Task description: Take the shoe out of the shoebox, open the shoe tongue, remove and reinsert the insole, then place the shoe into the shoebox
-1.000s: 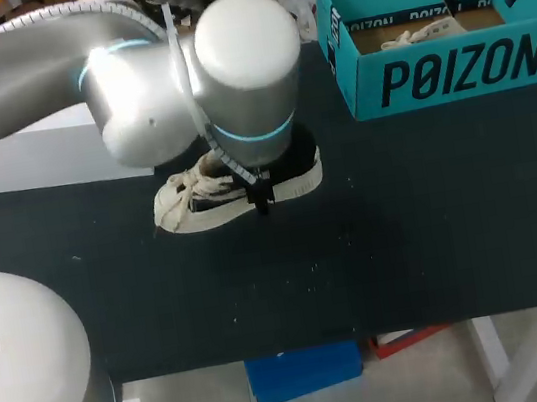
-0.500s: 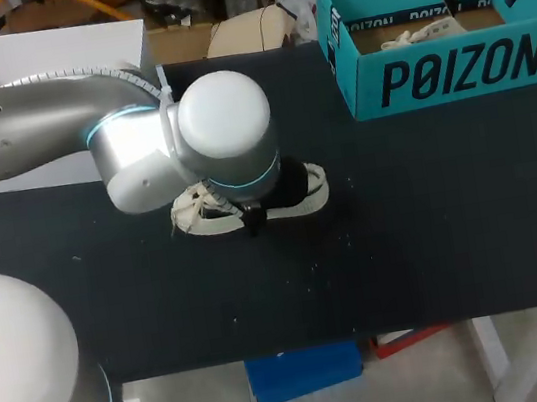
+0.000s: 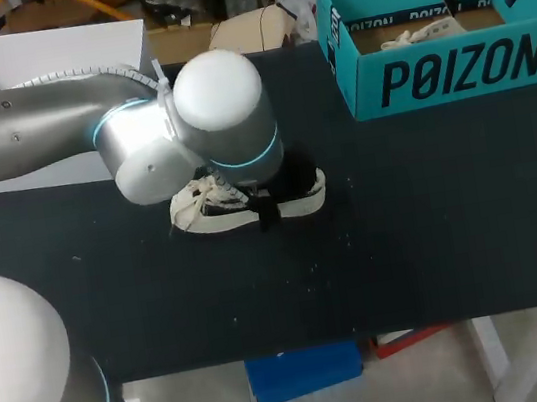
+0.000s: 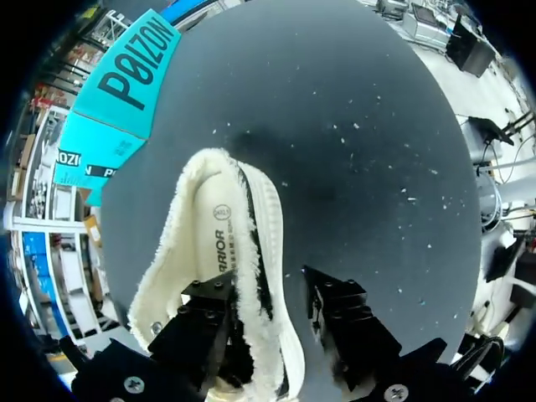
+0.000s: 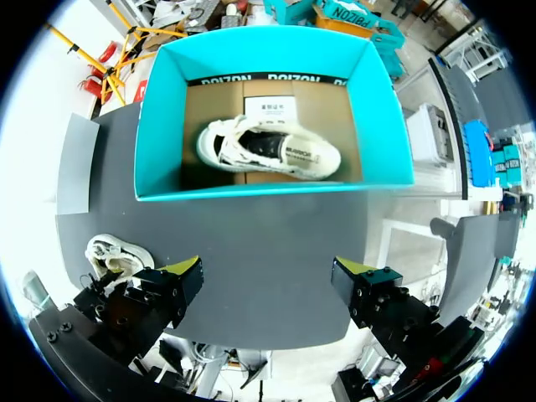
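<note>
Shoe (image 4: 219,243) seems light, soft-walled, stiff-soled; left gripper (image 4: 266,293) straddles its near side wall unclenched, best pinch there; right gripper (image 5: 270,280) spread, empty.

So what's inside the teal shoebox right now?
A white shoe lies on the brown floor of the shoebox, with a white paper sheet showing beside it. Whatever is under the shoe is covered.

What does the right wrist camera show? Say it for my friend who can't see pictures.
A white shoe lies inside an open teal shoebox on a dark table. The right gripper hangs open above the table in front of the box, holding nothing. A second white shoe sits on the table off to one side of the gripper.
</note>
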